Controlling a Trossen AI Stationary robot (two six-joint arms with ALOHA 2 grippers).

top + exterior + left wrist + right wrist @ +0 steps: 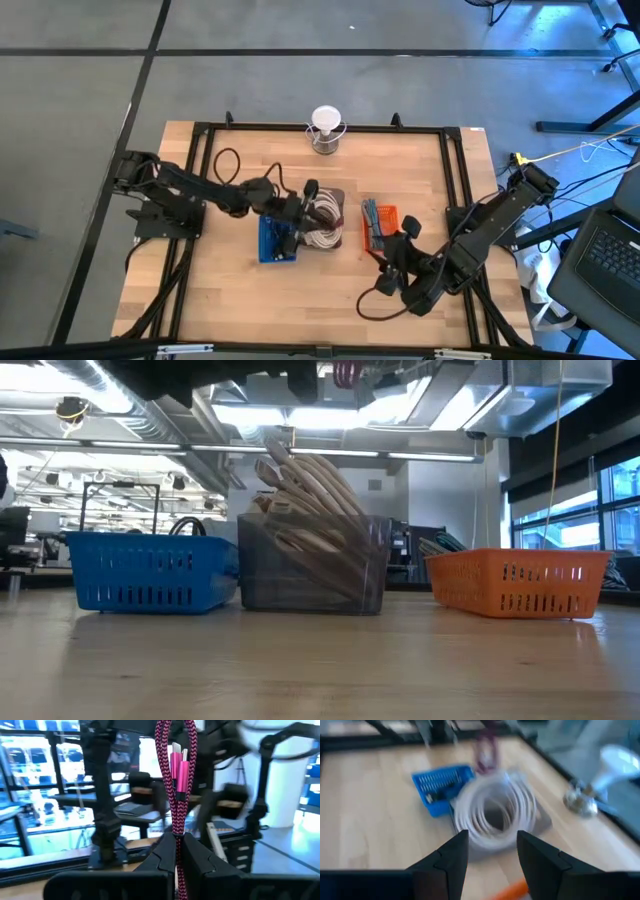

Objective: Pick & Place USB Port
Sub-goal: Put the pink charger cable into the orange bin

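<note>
My left gripper [178, 837] is shut on a pink-and-black braided USB cable [176, 785]. It hovers over the seam between the blue basket [272, 245] and the grey bin of coiled white cables [325, 228]. In the low view only a bit of the pink cable [345, 372] shows at the top edge, above the grey bin [315, 565]. My right gripper [492, 845] is open and holds nothing. It hangs near the table's near-right side beside the orange basket [378, 225], facing the white coil [495, 812]. My left gripper pinches the braided cable between its two fingers, on a doubled stretch [178, 827] below the plugs. Two strands run side by side out past the fingertips, and the two pink plugs [178, 762] lie beyond them. The cable is lifted clear of the baskets.
The blue basket [150, 570], grey bin and orange basket [520, 580] stand in a row across the table's middle. A white bulb-shaped object on a metal base [325, 128] stands at the far edge. Bare wood lies along the near edge and at the far left.
</note>
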